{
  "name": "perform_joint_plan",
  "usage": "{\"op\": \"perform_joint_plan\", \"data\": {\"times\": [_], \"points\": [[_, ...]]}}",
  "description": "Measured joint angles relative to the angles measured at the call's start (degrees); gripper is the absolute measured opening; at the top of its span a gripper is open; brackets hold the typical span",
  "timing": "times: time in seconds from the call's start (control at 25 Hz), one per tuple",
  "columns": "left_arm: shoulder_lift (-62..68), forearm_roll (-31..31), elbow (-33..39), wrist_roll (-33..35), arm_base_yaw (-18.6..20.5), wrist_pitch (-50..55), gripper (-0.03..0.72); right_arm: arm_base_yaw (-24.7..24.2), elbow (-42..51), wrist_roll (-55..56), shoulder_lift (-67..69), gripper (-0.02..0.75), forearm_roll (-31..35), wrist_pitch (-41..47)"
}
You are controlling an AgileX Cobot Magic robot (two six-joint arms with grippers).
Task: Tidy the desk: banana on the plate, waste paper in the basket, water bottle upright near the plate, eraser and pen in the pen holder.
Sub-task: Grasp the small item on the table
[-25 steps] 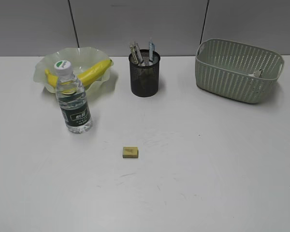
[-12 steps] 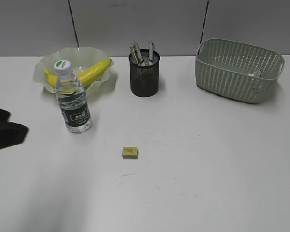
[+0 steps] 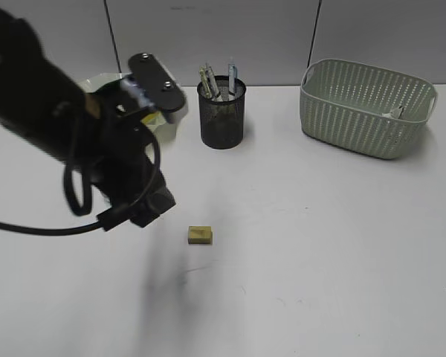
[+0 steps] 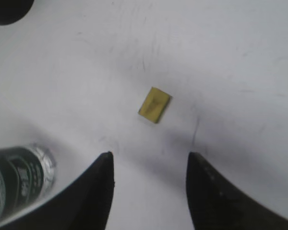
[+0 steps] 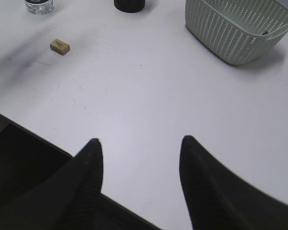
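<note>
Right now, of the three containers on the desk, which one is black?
The pen holder, a black mesh cup with pens standing in it. The basket to its right and the plate to its left are pale green.

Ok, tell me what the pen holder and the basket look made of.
Pen holder: likely black metal mesh, matte; fine see-through grid on its wall. Basket: probably moulded plastic, pale green, dull sheen; regular perforated woven-look pattern.

Office or lab test desk. Plain white flat tabletop (image 3: pixel 320 245) against grey partition panels (image 3: pixel 208 37), with a black metal mesh cylinder cup (image 3: pixel 223 115) of pens beyond the left pincer (image 4: pixel 149 165).
</note>
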Motion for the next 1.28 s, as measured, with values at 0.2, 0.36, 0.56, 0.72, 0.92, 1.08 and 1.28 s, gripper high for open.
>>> {"op": "perform_joint_plan", "data": {"times": [0.2,0.36,0.56,0.72,0.92,1.08,1.28], "points": [[11.5,0.7,-12.9,7.3,-0.1,6.4,0.382,0.0,0.0,0.0,0.0,0.417,0.0,0.0],[19.3,1.0,-21.2,13.6,-0.1,14.0,0.383,0.0,0.0,0.0,0.0,0.417,0.0,0.0],[26.8,1.1,-27.2,15.3,-0.1,21.5,0.430,0.0,0.0,0.0,0.0,0.417,0.0,0.0],[29.6,1.1,-28.1,15.9,-0.1,21.9,0.452,0.0,0.0,0.0,0.0,0.417,0.0,0.0],[31.9,2.3,-28.1,16.4,-0.5,21.9,0.452,0.0,0.0,0.0,0.0,0.417,0.0,0.0],[32.2,2.5,-28.2,16.5,-0.6,20.6,0.452,0.0,0.0,0.0,0.0,0.417,0.0,-0.1],[32.3,2.5,-28.3,16.6,-0.6,19.0,0.452,0.0,0.0,0.0,0.0,0.417,0.0,-0.1]]}}
